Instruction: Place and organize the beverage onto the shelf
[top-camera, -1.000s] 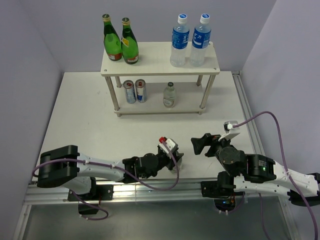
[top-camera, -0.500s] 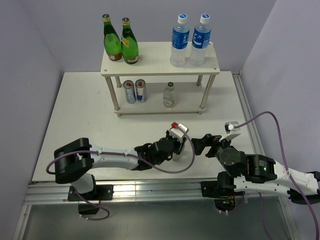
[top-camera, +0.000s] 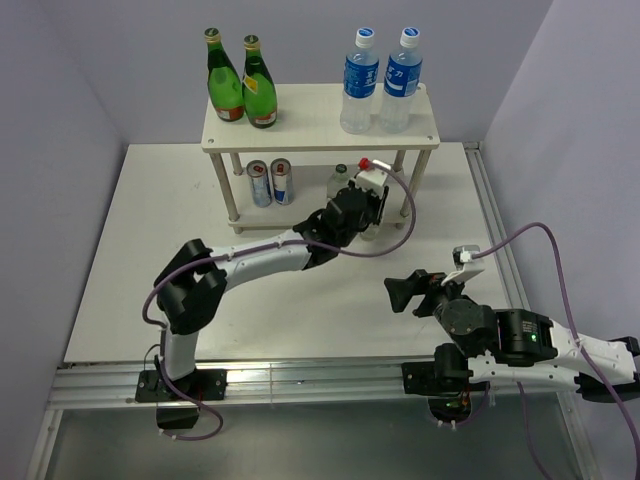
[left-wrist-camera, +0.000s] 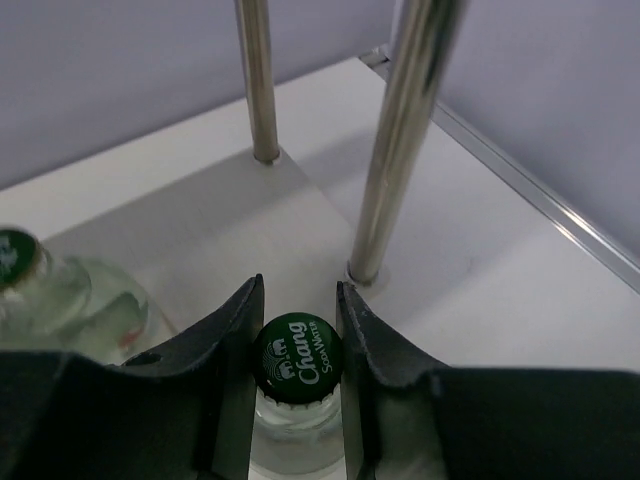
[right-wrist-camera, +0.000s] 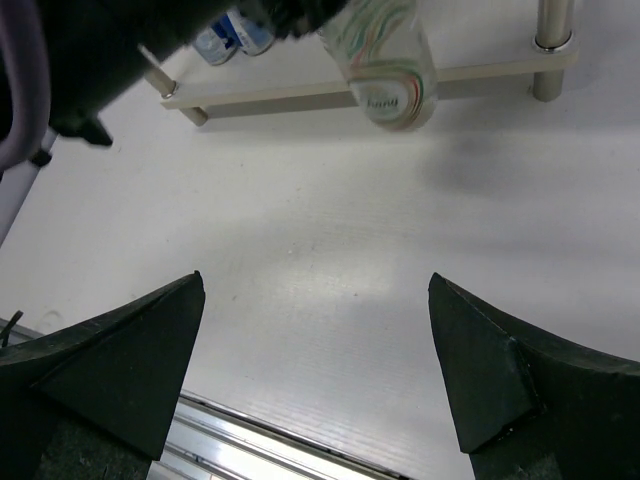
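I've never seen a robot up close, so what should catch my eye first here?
The left gripper, its arm reaching far across the table, is shut on a small clear bottle with a green cap beside the front right leg of the shelf. On its top board stand two green bottles at left and two blue-labelled water bottles at right. The right gripper hangs open near the table's front.

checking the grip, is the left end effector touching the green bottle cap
Touching. Left wrist view: both fingers of the left end effector press the sides of the green bottle cap, no gap.
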